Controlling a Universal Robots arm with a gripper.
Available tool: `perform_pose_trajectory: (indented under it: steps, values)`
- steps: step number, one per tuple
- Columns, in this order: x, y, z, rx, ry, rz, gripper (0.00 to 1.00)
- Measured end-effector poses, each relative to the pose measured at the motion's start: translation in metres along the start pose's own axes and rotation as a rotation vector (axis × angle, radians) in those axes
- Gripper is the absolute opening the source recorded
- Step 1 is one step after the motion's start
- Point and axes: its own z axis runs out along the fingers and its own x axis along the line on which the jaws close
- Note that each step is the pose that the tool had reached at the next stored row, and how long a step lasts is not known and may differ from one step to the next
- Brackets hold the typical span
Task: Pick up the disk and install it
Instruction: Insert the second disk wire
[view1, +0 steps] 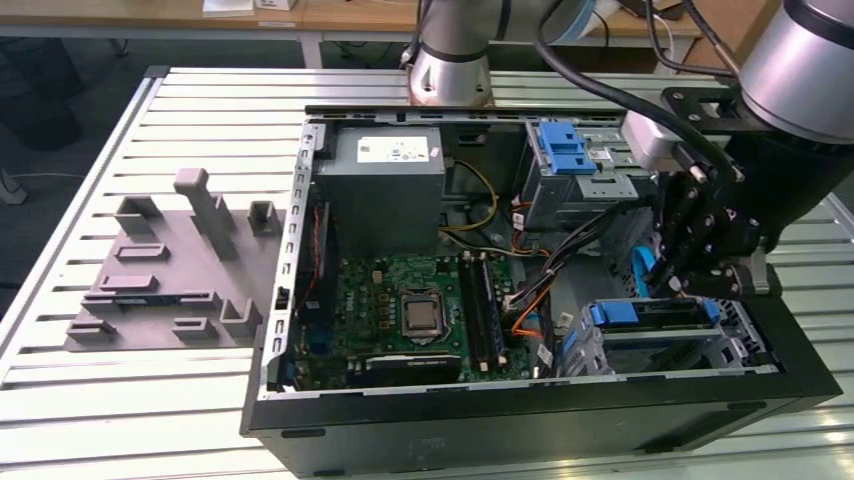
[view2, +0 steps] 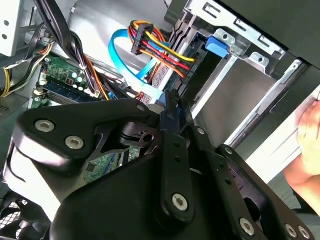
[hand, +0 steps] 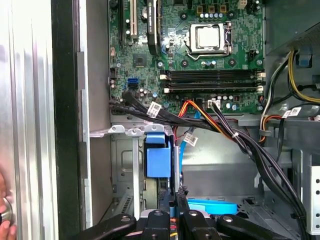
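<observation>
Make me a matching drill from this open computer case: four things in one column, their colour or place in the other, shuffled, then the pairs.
Things:
1. gripper
2. power supply
3. fixture block
4. processor socket

Descriptions:
A. grey box with a white sticker, at the case's far end
B. on the green motherboard
C. grey, outside the case on the slatted table
D. black, over the drive bays with blue tabs

Pairs: 1-D, 2-A, 3-C, 4-B

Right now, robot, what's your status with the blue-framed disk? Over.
Gripper shut on flat blue-framed metal disk, edge-on. Disk sits in grey metal drive bay. Black cable bundle close beside.
</observation>
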Motion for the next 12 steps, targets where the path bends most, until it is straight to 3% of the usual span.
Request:
perform_pose_trajectory:
  steps: [12]
  values:
    - [0.0034, -0.0022, 0.0076, -0.0001, 0.0000, 0.000, 0.17]
